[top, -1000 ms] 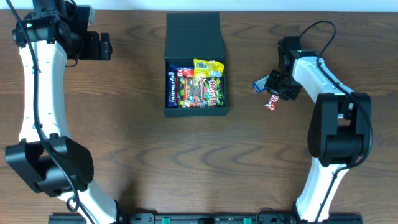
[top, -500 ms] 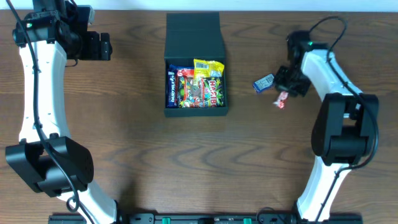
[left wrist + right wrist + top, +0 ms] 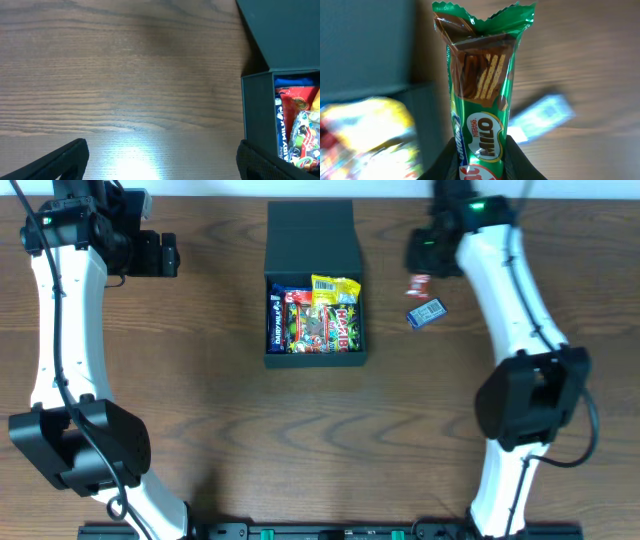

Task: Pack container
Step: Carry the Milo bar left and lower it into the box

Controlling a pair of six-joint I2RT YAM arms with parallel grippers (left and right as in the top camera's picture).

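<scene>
The container [image 3: 314, 240] is a dark box with its flap lid open toward the back, holding several colourful snack packets [image 3: 315, 320]. It also shows at the right of the left wrist view [image 3: 257, 115]. My right gripper [image 3: 420, 272] is shut on a green Milo bar [image 3: 485, 100] and holds it above the table, right of the box. A small blue packet [image 3: 425, 313] lies on the table below it and shows blurred in the right wrist view [image 3: 545, 116]. My left gripper [image 3: 160, 160] is open and empty, far left of the box.
The wood table [image 3: 220, 430] carries nothing else. The two arm bases stand at the front left [image 3: 80, 450] and front right [image 3: 525, 405].
My right gripper has lifted the Milo bar off the table and swung it back and left toward the box. The blue packet stays put. The left arm has not moved.
</scene>
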